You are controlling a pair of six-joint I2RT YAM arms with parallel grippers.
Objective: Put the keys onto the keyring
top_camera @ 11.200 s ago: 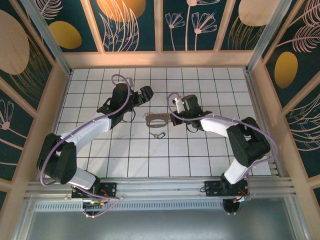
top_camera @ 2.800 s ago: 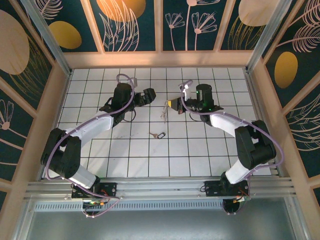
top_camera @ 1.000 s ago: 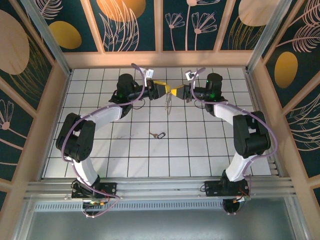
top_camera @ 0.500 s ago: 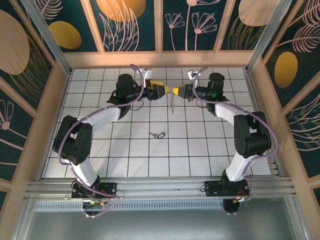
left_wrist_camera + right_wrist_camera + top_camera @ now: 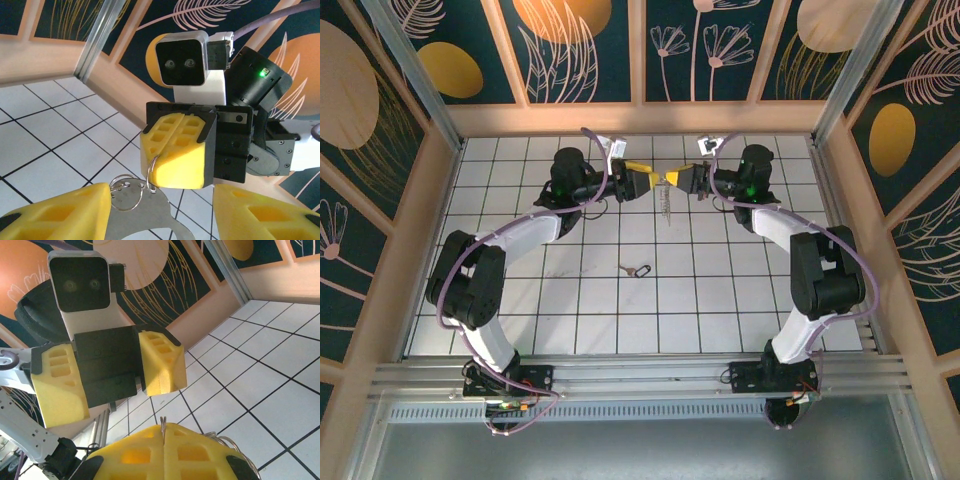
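Nearest us, one small key (image 5: 637, 270), a dark oval loop right beside it, lay on the white-tiled desk (image 5: 720, 300), well apart from both arms, its head too tiny to make out from above. Farther back, the two claws faced each other tip to tip above the desk. The right claw (image 5: 163, 434) was pressed together on a thin wire ring of the keyring (image 5: 150, 212), whose lower part was cut off in the left wrist view. The left claw (image 5: 645, 182) stood apart, its pads (image 5: 60, 212) either side of the keyring's metal piece; we could not tell whether they touched it. Patterned wall panels (image 5: 570, 50) rose behind.
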